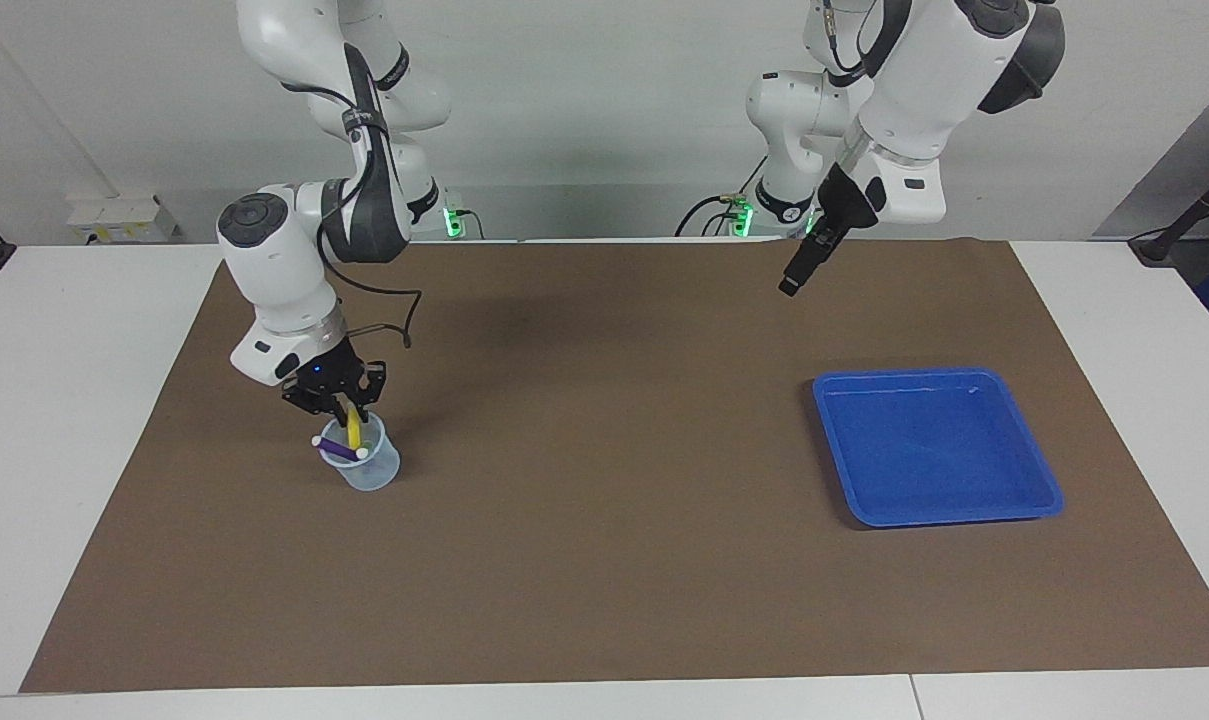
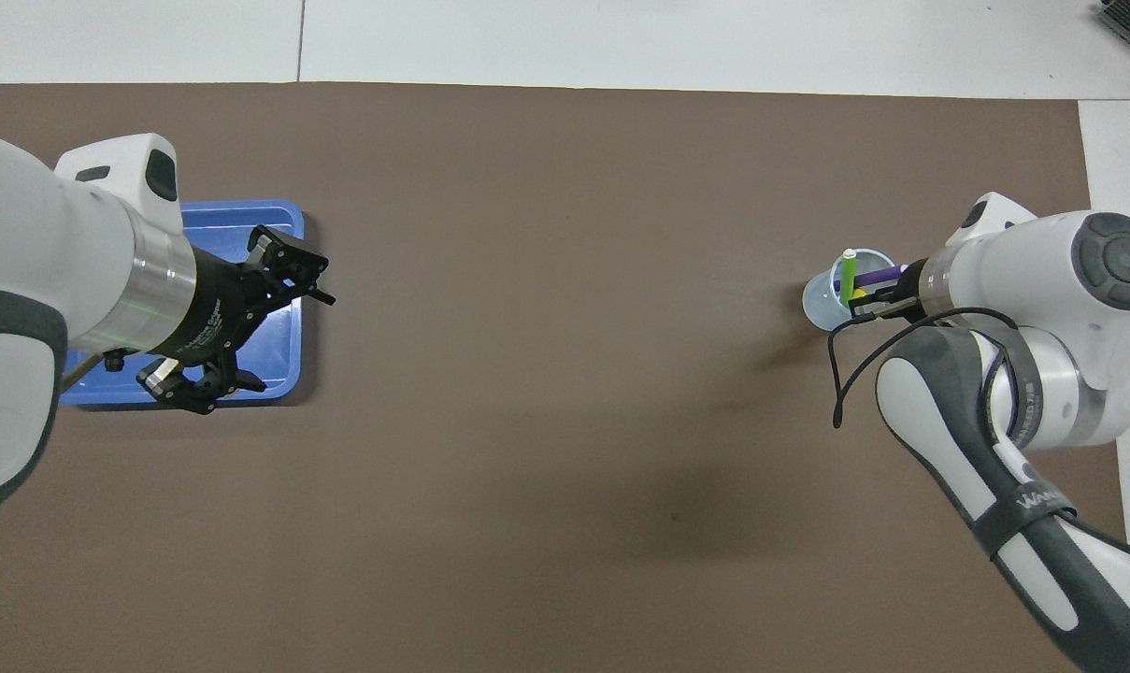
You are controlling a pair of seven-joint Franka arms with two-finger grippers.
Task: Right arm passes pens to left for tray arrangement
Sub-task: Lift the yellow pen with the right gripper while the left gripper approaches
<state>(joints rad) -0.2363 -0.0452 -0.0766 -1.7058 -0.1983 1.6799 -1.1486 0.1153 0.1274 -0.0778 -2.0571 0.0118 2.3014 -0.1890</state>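
A: Pinching the yellow pen (image 1: pixel 353 429) with my right gripper (image 1: pixel 347 409), in the cup (image 1: pixel 366 466) at nine o'clock.

B: Next?

A: Lifting straight (left gripper (image 1: pixel 793 283) spread, tray (image 1: pixel 1024 445) at three).

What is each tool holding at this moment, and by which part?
The right tool is shut on the yellow pen near its upper end, the pen standing in the cup. The left tool, open, holds nothing.
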